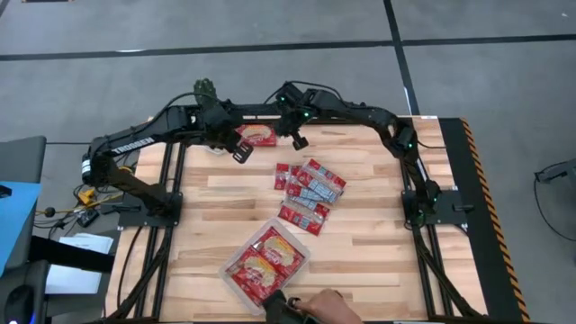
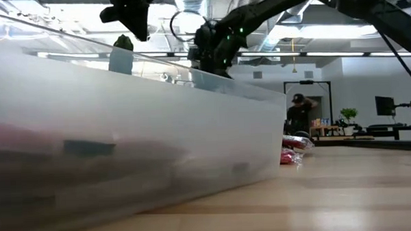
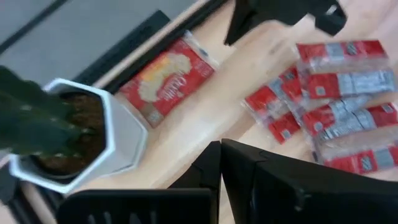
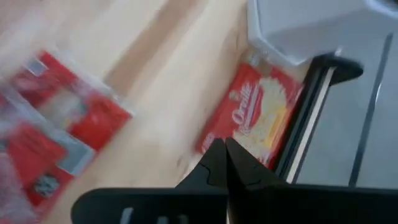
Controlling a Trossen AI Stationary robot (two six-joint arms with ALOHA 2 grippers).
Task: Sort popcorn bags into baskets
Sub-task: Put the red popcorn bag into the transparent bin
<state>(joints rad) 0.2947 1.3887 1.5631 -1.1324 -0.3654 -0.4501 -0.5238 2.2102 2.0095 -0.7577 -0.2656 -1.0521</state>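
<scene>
At table's far edge | popcorn bag (image 1: 257, 135) | red, tan-yellow picture, flat

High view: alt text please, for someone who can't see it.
Wooden table from above: a clear tray near the front edge holds red popcorn bags, more lie in a loose pile mid-table, and both arms reach over one single bag at the far edge.

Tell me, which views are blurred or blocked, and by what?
Low view: the clear tray stands close to the lens, out of focus, hiding most of the table. Right wrist view: the packets are smeared by blur. Left wrist view: the cactus is soft. High view: evenly lit, unobstructed.
</scene>
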